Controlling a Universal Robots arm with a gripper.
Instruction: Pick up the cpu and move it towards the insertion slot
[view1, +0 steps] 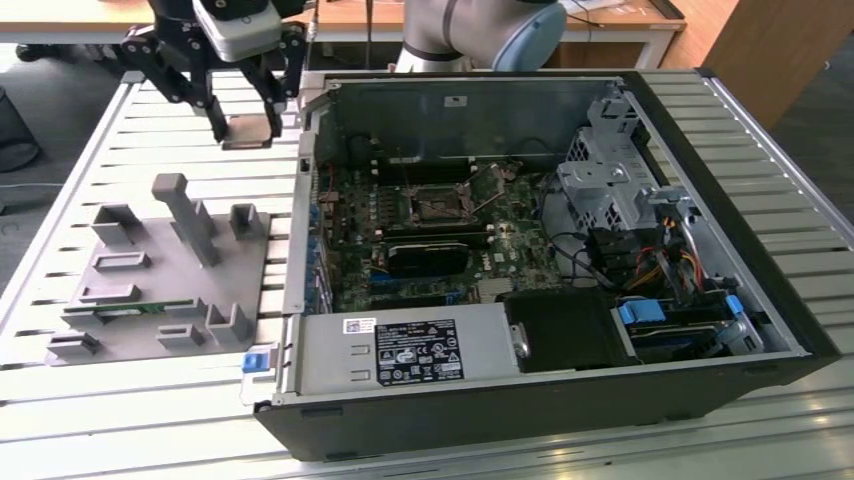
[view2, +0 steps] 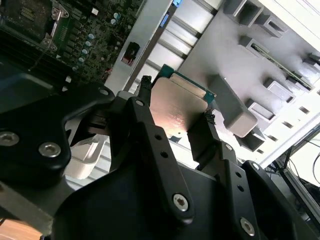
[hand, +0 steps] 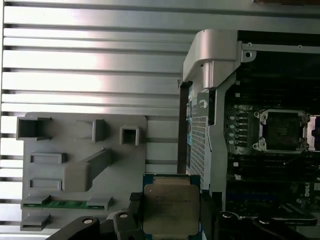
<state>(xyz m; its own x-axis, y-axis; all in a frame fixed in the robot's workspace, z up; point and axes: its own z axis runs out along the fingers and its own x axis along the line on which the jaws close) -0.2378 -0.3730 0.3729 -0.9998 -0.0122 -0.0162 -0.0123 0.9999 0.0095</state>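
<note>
A: Gripper (view1: 250, 128) fingers pinch the cpu (hand: 171, 209) by two opposite edges, closed only as far as the chip's width, silvery top showing in both wrist views. In the exterior view the chip hangs in the air above the slatted table (view1: 80, 400), just outside the case (view1: 561, 420) wall, on the side where the grey holder (view1: 160, 270) lies.

B: And the slot?

A: The slot (view1: 441, 203) sits on the board inside the case, near the middle, well apart from the chip. Its metal frame shows dark and square in the first wrist view too (hand: 281, 131).

B: How should this carry be done well?

A: My judgement: keep the chip flat and level, the grip even on both edges (a tilted chip could slip), and raised enough to pass the case wall.

B: Any edges in the way?

A: The case wall and its pale corner bracket (hand: 212, 55) stand between chip and slot. Beyond the wall, the space over the board looks open; the drive cage (view1: 614, 190) and cables (view1: 641, 265) sit on the far side of the slot from the chip, away from the path.
</note>
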